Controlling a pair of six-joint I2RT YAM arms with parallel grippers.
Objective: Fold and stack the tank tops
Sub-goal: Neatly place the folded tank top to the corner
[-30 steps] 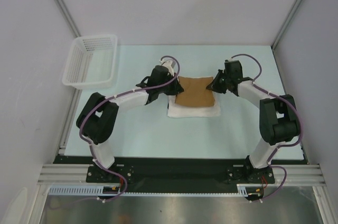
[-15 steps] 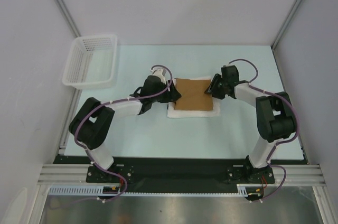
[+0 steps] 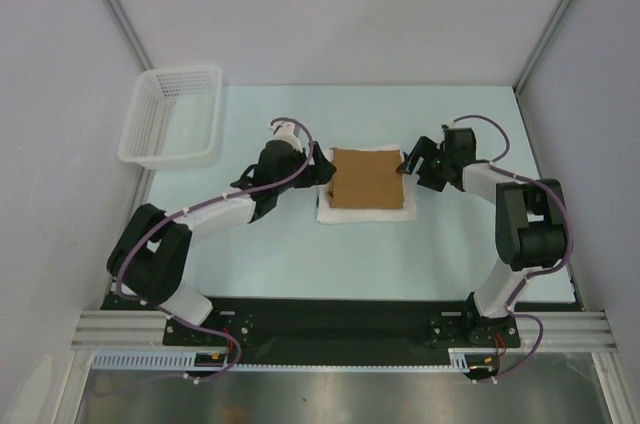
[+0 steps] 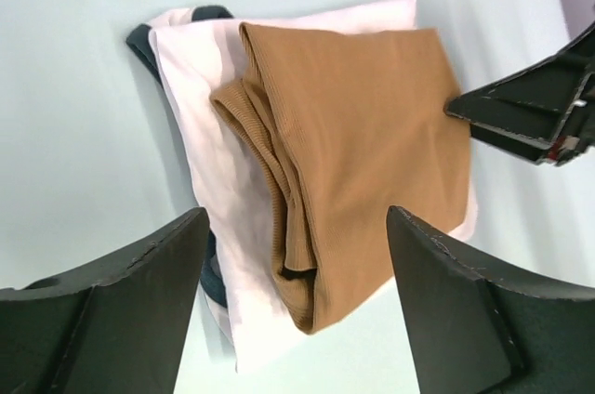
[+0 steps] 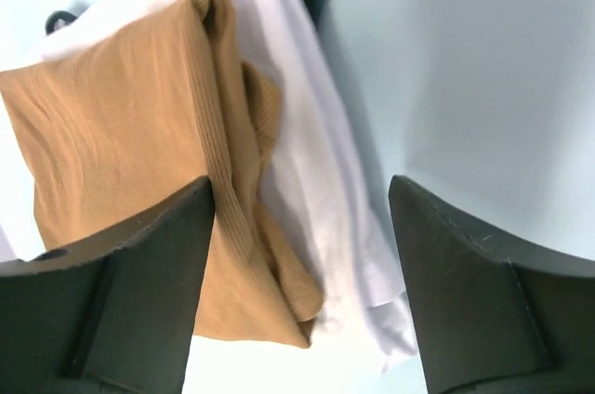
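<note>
The tan-brown tank top [image 3: 367, 177] lies folded into a square on top of the folded white tank top [image 3: 365, 212] in the middle of the table. My left gripper [image 3: 322, 166] is just off the stack's left edge, open and holding nothing. My right gripper [image 3: 410, 164] is just off the right edge, also open and holding nothing. The left wrist view shows the tan top's [image 4: 372, 134] folded layers over the white top [image 4: 214, 134], whose navy trim peeks out at its edge. In the right wrist view, the tan top [image 5: 121, 134] and white top [image 5: 316, 190] lie beyond my open fingers [image 5: 139, 264].
A white plastic lattice basket [image 3: 170, 116] stands at the table's far left corner. Grey walls and metal frame posts enclose the table on three sides. Both arm bases are bolted at the near edge.
Both grippers have opened, let go of the tan top and drawn back outward from the stack's sides. The tan top now rests flat on the white one.
</note>
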